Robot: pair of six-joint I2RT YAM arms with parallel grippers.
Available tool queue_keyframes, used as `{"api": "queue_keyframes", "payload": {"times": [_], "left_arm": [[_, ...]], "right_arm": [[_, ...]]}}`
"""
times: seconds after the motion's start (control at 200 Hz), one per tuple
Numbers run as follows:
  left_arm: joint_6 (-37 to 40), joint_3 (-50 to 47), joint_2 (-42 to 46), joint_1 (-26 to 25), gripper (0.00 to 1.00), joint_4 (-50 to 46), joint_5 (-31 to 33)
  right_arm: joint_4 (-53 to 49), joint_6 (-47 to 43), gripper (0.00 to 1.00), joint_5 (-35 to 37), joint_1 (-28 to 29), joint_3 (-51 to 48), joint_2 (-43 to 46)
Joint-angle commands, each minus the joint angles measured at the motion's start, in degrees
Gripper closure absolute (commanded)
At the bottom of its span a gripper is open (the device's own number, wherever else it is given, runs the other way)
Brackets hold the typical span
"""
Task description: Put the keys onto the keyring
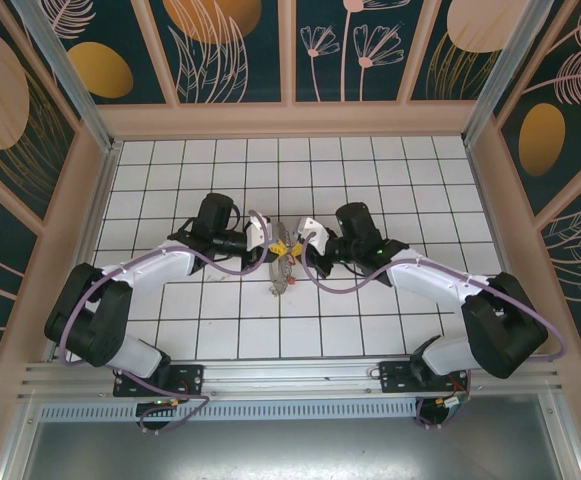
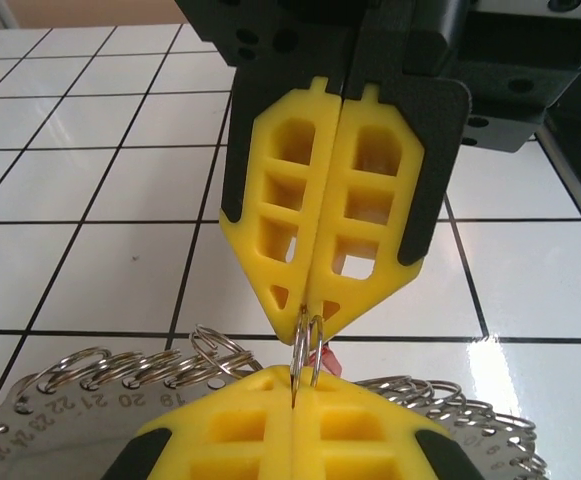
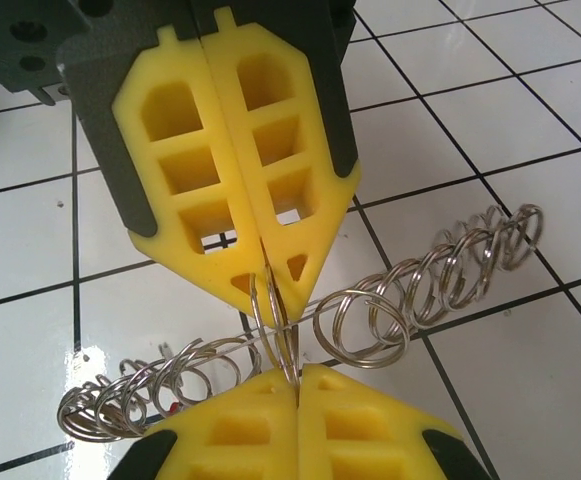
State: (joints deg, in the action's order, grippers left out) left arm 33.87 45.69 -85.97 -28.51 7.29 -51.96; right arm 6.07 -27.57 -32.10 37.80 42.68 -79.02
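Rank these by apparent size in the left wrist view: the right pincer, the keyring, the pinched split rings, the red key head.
1. right pincer, enlarged by nearness
2. keyring, partly hidden and cropped
3. pinched split rings
4. red key head, only a sliver visible

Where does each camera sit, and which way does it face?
Top external: above and behind the bases, looking down on the tiled table; the left arm and right arm meet over the keyring.
Left wrist: on the left arm, looking along its own shut yellow jaws at the bottom edge toward the right jaws opposite.
Right wrist: the mirror view, with its own shut jaws at the bottom and the left jaws opposite.
Shared: both wrist views show the small ring pinched by both pairs of jaws, with the keyring below.
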Motion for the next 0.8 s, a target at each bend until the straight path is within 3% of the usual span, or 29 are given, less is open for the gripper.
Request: {"api": "queue_keyframes", "payload": {"times": [0.0,0.09,0.175,0.245,0.455,0.741,0.796], "left_arm": [[-3.8,-0.4,2.4,-0.9,1.00,8.7,-8.5],[-2.8,-0.1,2.0,-0.9,1.00,7.3,-6.9],[1.2,1.4,1.4,-0.9,0.89,1.1,-4.5],[3.1,2.2,1.2,-0.9,0.90,-1.8,-3.3],[3.9,3.0,1.3,-0.9,0.75,-4.2,-0.8],[5.5,4.6,1.2,-0.9,0.75,-7.3,1.2],[5.4,4.8,1.2,-0.9,0.79,-7.3,1.2]], "right_arm": [[3.9,1.5,1.00,-2.3,-0.3,-1.0,1.2],[5.1,2.0,1.00,-3.2,-0.2,-0.9,2.4],[4.5,1.9,1.00,-2.3,-0.3,-0.3,3.2],[2.5,1.3,1.00,-1.7,-0.2,0.9,3.1],[1.1,1.1,1.00,-1.7,0.0,2.3,2.8],[-1.6,0.4,1.00,-0.9,0.7,4.3,2.0],[-2.3,0.4,1.00,-0.6,0.9,4.9,1.7]]}}
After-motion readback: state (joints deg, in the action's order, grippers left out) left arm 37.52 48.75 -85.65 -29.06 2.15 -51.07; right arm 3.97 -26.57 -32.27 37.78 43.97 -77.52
